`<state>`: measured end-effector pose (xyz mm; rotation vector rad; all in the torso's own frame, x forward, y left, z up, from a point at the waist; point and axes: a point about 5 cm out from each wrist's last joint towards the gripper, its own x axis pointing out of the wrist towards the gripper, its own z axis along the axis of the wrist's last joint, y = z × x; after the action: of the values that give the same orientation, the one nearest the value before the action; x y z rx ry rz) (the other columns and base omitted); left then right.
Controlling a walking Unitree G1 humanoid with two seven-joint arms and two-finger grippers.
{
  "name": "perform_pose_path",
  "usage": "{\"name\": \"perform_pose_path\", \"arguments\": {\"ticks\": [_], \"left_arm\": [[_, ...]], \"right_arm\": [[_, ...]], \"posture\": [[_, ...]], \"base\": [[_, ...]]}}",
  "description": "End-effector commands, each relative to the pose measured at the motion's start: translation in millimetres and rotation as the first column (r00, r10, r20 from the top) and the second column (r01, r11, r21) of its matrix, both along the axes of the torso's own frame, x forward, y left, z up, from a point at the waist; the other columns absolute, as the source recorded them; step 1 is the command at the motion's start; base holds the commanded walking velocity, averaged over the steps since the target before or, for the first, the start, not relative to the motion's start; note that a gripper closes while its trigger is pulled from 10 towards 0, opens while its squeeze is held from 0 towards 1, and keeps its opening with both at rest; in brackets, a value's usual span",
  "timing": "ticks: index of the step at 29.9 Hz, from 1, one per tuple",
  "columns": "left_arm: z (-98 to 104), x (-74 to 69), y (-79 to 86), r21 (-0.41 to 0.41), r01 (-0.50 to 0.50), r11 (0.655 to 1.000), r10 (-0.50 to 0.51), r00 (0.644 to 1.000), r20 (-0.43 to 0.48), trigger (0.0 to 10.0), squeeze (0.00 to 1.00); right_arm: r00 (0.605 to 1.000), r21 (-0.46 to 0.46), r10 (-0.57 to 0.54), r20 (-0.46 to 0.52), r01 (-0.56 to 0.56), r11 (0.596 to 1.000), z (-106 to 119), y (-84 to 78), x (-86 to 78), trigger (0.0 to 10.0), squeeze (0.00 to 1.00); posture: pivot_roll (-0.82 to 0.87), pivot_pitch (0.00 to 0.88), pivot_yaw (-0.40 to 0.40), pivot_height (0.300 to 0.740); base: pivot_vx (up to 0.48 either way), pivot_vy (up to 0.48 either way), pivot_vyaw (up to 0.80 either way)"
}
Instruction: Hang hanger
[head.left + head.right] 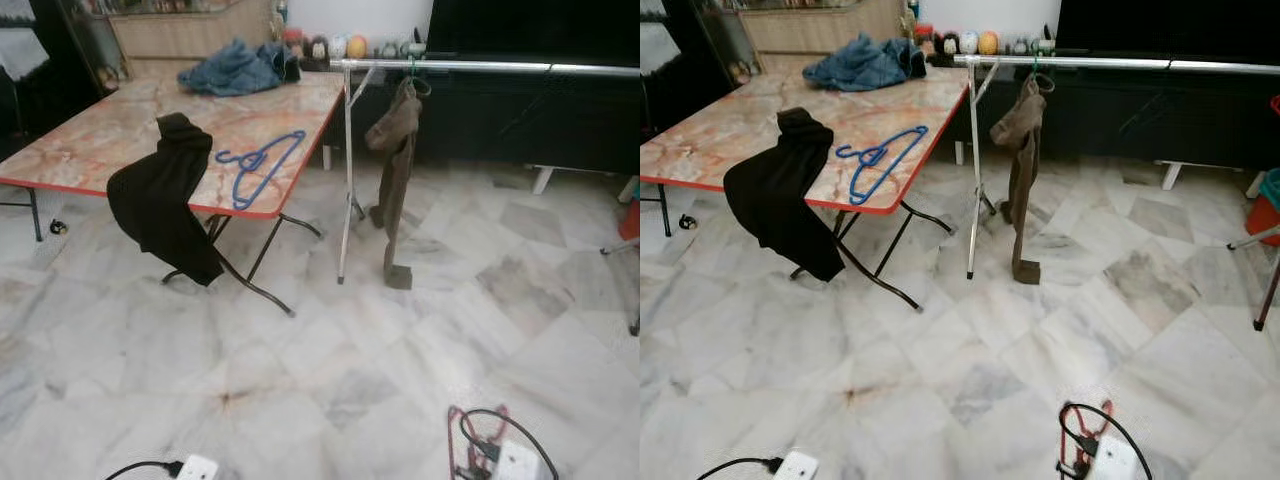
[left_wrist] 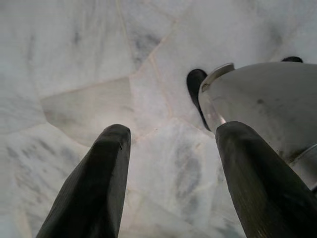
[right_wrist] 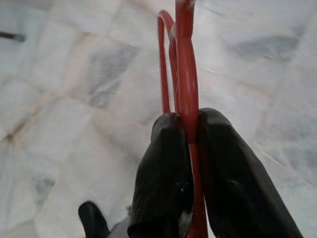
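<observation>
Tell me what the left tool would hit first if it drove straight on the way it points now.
Most likely the marble floor. The left tool, fingers apart and empty, points down at bare tiles with nothing between. How far off the floor lies cannot be judged.

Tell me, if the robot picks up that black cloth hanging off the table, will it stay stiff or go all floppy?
Probably floppy: the black cloth already droops in soft folds over the table edge. It looks light, so it should lift easily. It may slide off if nudged, since much of it hangs past the edge.
</observation>
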<state>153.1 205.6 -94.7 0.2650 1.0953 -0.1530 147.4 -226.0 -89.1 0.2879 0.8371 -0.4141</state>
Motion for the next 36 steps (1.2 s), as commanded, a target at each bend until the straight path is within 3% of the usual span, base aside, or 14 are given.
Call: {"name": "perform_pose_path", "arguments": {"ticks": [1,7,10,13,23,28,36], "left_arm": [[2,3.8,3.1,-0.004,-0.003,1.000,0.003,1.000,0.019,10.0,0.00],[6,13.1,-0.3,-0.024,0.022,0.999,-0.020,0.998,0.056,10.0,0.00],[11,26.0,-6.7,-0.044,0.034,0.998,-0.030,0.995,0.095,10.0,0.00],[12,29.9,-13.1,-0.058,0.048,0.997,-0.041,0.994,0.105,10.0,0.00],[7,21.5,-20.4,-0.077,0.067,0.995,-0.061,0.995,0.085,10.0,0.00],[9,24.1,-19.6,-0.077,0.072,0.994,-0.065,0.994,0.091,10.0,0.00],[13,32.2,-19.6,-0.078,0.085,0.993,-0.076,0.991,0.111,10.0,0.00]], "right_arm": [[1.000,0.008,-0.007,-0.016,0.007,1.000,-4,5.6,-6.5,10.0,0.00],[0.998,0.001,-0.015,-0.060,0.015,1.000,-9,3.9,-26.1,10.0,0.00],[0.997,-0.008,-0.025,-0.073,0.025,1.000,-10,-6.1,-36.3,10.0,0.00],[0.997,-0.014,-0.032,-0.076,0.031,0.999,-10,-14.4,-42.5,10.0,0.00],[0.997,-0.006,0.006,-0.081,-0.006,1.000,-9,-20.9,-46.5,10.0,0.00],[0.997,-0.004,-0.006,-0.081,0.006,1.000,-9,-22.4,-47.9,10.0,0.00],[0.995,0.002,0.038,-0.091,-0.038,0.999,-11,-8.9,-40.7,10.0,0.00]], "posture": [[-0.08,0.000,0.049,0.740],[-0.08,0.000,0.048,0.740],[-0.09,0.000,0.042,0.740],[-0.08,0.000,0.039,0.740],[-0.09,0.000,0.036,0.740],[-0.09,0.000,0.041,0.740],[-0.08,0.000,0.048,0.740]], "base": [[0.000,0.000,-0.79],[0.000,0.000,-0.79],[0.000,0.000,-0.78],[0.000,0.000,-0.78],[0.240,0.000,-0.08],[0.305,0.000,0.00],[0.346,0.000,0.00]]}}
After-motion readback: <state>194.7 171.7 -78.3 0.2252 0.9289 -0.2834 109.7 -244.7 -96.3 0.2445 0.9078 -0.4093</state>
